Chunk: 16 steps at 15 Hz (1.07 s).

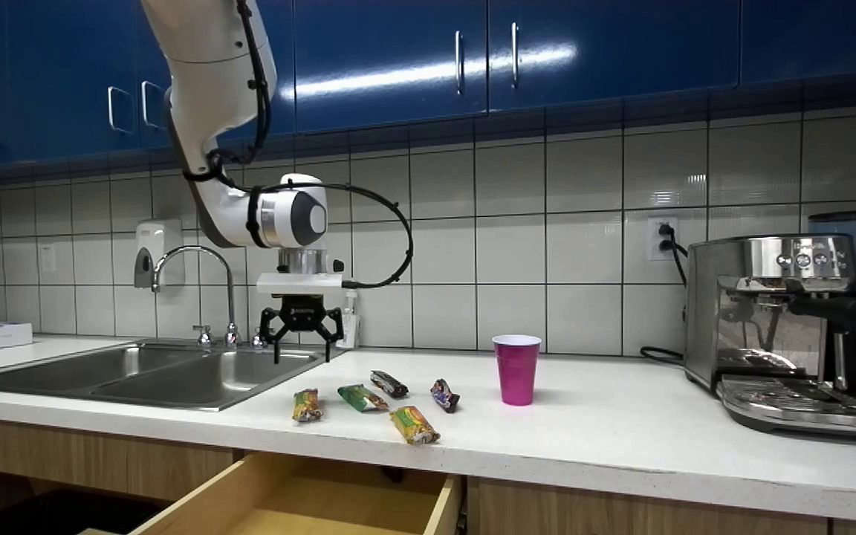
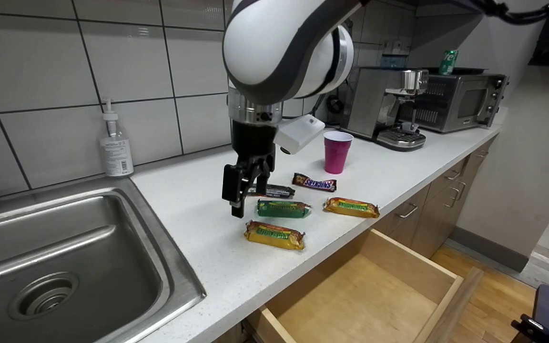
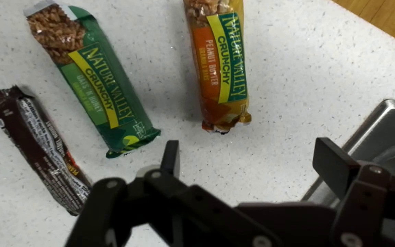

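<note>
Claw (image 1: 302,358): jaws wide apart, above the desk (image 1: 591,423).
Peanut butter bar (image 3: 222,68): lies on the desk, lower than the claw, just beyond the jaws' gap in the wrist view.
Green bar (image 3: 98,85): beside it, near one jaw there.

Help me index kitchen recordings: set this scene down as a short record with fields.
Grip: end effector open, nothing held
Place: over the white counter, near the sink
Nearest: peanut butter bar and green oats bar, neither held
Other snacks: dark-wrapped bar, Snickers, second yellow bar
Container: pink cup, upright on the counter
Storage: wooden drawer, pulled open below the counter
Appliances: espresso machine; toaster oven with a green can above it
</note>
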Available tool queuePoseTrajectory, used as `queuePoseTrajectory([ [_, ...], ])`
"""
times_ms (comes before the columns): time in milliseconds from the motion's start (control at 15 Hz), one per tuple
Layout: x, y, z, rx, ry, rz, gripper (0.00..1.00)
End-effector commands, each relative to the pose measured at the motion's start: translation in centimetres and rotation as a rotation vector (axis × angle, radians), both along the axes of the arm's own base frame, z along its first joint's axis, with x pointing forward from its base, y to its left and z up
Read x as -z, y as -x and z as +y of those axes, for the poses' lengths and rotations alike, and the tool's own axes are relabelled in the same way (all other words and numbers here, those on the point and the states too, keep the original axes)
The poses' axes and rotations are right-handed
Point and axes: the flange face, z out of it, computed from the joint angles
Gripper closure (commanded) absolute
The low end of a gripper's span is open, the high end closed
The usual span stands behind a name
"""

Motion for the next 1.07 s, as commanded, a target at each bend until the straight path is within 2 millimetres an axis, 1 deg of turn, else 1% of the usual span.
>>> queuePoseTrajectory([
  [0,0.6,-1.3,0.1,-0.018,0.006,-0.025,0.00],
  [267,1.6,-1.8,0.2,-0.011,-0.001,-0.037,0.00],
  [533,2.1,-2.0,0.4,-0.015,-0.005,-0.038,0.00],
  [1000,3.1,-1.6,0.3,-0.013,-0.004,-0.031,0.00],
])
